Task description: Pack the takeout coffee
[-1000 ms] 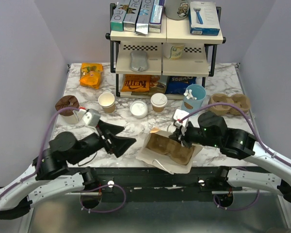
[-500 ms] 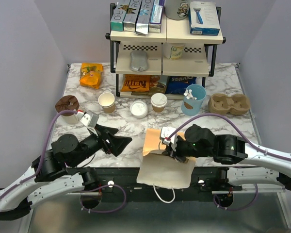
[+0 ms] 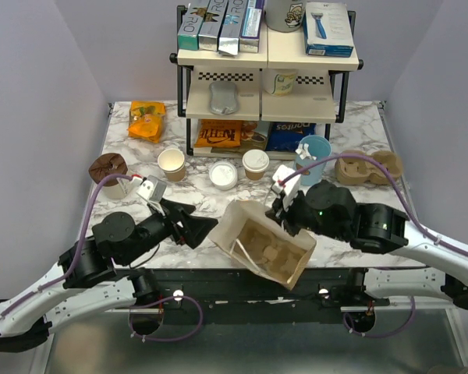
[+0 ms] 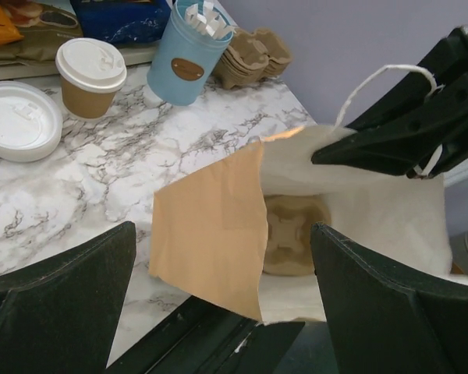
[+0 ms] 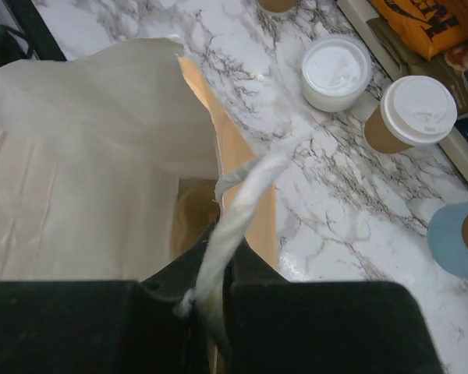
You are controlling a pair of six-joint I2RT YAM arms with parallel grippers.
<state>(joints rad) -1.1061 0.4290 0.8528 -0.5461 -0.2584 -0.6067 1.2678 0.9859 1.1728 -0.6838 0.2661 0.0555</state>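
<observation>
1. Your right hand [image 3: 281,212] pinches the paper bag [image 3: 261,248] by its rim, mouth open — ready.
2. Your left hand [image 3: 196,228] gapes wide, empty.
3. The takeout coffee [image 3: 256,163] stands on the table [image 3: 366,132], well apart — not yet packed.

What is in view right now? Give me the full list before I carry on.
coffee: one, tan with white lid, in front of the rack
bag: one, brown paper, front centre, mouth open
carrier: one, tan, inside the bag
open cup: one, tan, no lid, left of the coffee
white lidded tub: one, between the two tan cups
blue cup: one, light blue, right of the coffee
carrier stack: tan, far right, count unclear
tub: one, dark brown top, far left
orange packet: one, back left
rack: one, black frame, cream shelves, back centre, stocked with boxes and snack bags
table: one, white marble
left gripper: open, facing the bag's mouth
right gripper: shut on the bag's edge and handle
</observation>
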